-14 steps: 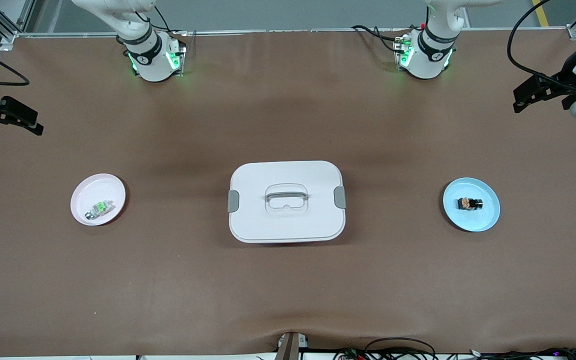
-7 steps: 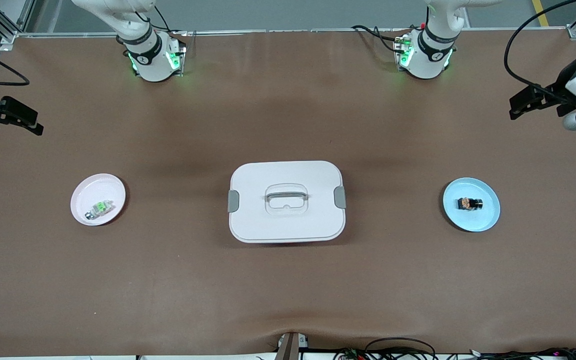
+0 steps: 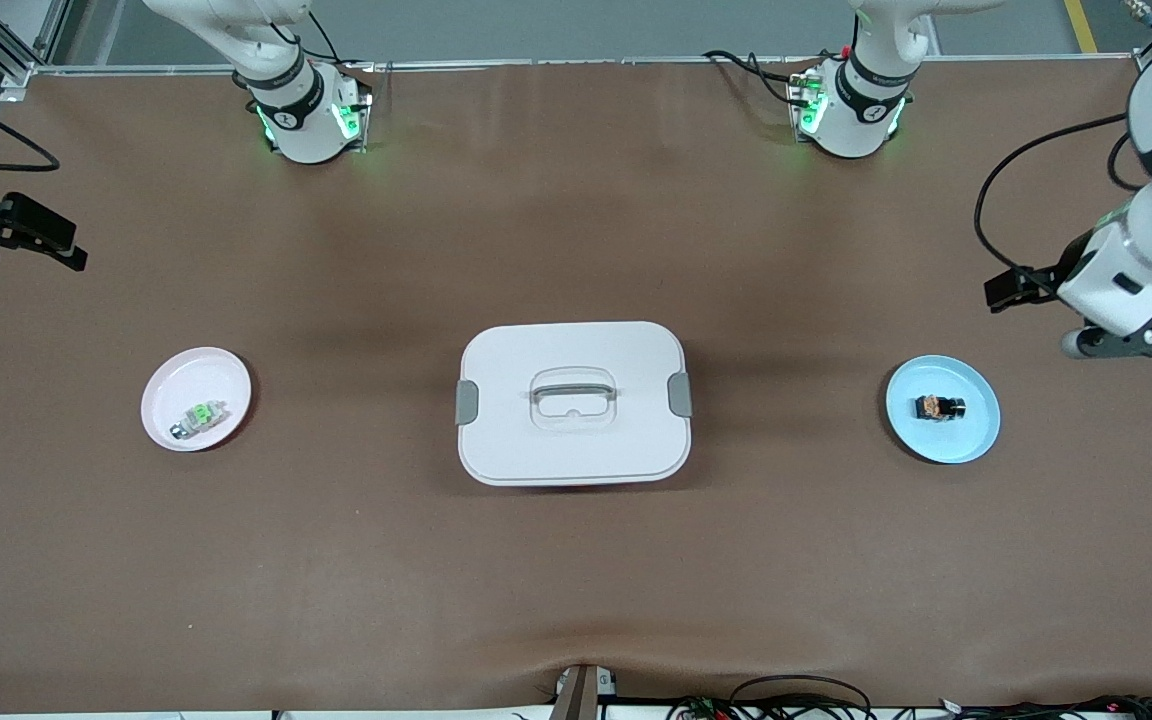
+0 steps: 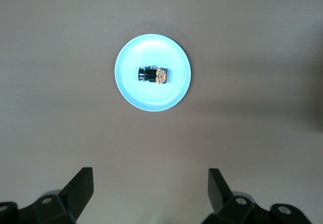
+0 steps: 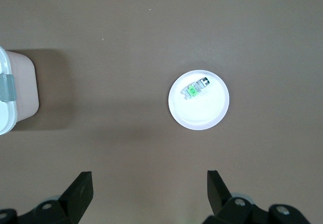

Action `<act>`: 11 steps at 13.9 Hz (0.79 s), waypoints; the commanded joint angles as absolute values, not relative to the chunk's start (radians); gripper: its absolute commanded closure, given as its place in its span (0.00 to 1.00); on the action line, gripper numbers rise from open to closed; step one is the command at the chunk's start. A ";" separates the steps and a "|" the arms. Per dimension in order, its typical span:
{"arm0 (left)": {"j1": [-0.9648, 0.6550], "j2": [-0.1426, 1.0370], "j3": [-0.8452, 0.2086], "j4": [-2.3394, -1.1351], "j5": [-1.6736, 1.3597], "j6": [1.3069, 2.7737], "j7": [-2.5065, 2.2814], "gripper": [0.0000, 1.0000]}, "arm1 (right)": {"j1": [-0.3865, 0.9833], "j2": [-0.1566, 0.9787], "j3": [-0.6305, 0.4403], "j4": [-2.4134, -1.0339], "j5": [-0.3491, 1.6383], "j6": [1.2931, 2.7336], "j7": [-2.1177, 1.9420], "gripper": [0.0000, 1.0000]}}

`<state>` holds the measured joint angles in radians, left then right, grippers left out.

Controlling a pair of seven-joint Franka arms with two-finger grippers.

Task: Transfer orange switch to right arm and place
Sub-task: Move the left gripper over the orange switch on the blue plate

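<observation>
From the front view I see the left arm's white forearm angled down over the left arm's end of the table, its black left gripper (image 3: 1011, 290) up in the air over bare brown cloth close to the round light-blue plate (image 3: 976, 438). The tiny black orange switch (image 3: 939, 407) lies on that plate, untouched. My left wrist view looks straight down on plate and switch (image 4: 153, 75), with the two black fingers (image 4: 81, 188) spread wide and nothing between them.

The right gripper (image 3: 11, 235) waits at the right arm's edge of the table. Its wrist view shows its fingers (image 5: 79, 191), likewise wide apart, over the cloth. That view also takes in the round white plate (image 5: 199, 118) carrying the small white-and-grey component with a green top (image 5: 196, 89), plus a corner of the white lidded box (image 5: 10, 95), which sits mid-table in the front view.
</observation>
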<state>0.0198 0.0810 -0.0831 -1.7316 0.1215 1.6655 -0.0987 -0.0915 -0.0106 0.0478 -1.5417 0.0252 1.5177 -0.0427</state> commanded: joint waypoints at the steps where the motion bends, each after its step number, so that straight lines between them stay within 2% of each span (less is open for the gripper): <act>1: 0.025 0.048 -0.084 -1.831 0.138 1.753 -0.086 0.00 | -0.103 -0.005 0.058 -1.528 0.015 1.509 -0.048 0.00; 5: 0.106 0.075 -0.086 -1.969 0.138 1.978 -0.005 0.00 | -0.103 -0.005 0.058 -1.528 0.015 1.511 -0.048 0.00; 11: 0.136 0.216 -0.089 -1.979 0.121 2.121 0.029 0.00 | -0.106 -0.005 0.058 -1.528 0.015 1.509 -0.049 0.00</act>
